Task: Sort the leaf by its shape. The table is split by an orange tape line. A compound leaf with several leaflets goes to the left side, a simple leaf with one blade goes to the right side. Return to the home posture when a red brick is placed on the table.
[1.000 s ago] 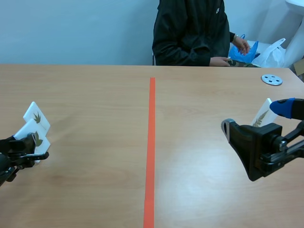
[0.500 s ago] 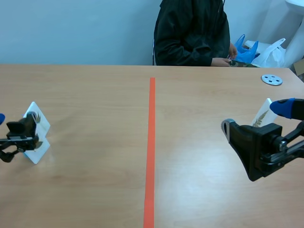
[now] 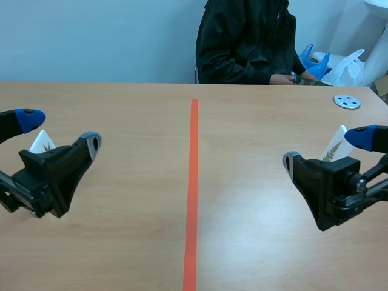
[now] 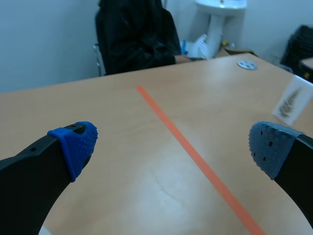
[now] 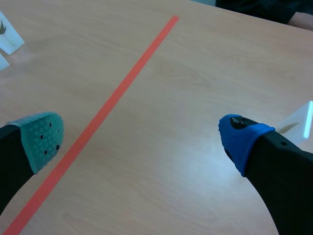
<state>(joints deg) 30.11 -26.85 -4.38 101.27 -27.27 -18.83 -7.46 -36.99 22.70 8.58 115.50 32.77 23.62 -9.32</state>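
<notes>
My left gripper (image 3: 60,131) hangs open and empty above the table's left side. Behind it a white leaf card (image 3: 42,143) peeks out; the rest of that spot is hidden. The right wrist view shows two white cards (image 5: 9,35) standing far off beyond the orange tape line (image 5: 115,95). My right gripper (image 3: 327,150) is open over the right side, with a white card bearing a feathery leaf (image 3: 334,148) just behind it. That card (image 4: 292,101) also shows in the left wrist view, far beyond the tape (image 4: 195,152). Nothing lies between the left fingertips (image 4: 73,144) or the right fingertips (image 5: 239,137).
A person in a black jacket (image 3: 245,42) sits across the table, hands at a blue bag (image 3: 312,63) next to a white plastic bag (image 3: 348,68). A grey disc (image 3: 347,101) lies at the far right. The orange tape line (image 3: 192,188) runs down the middle.
My left gripper opened, let go of the leaf card on the left side, then rose and swung to the right. The right arm stayed still. The person's hands shifted at the bag.
</notes>
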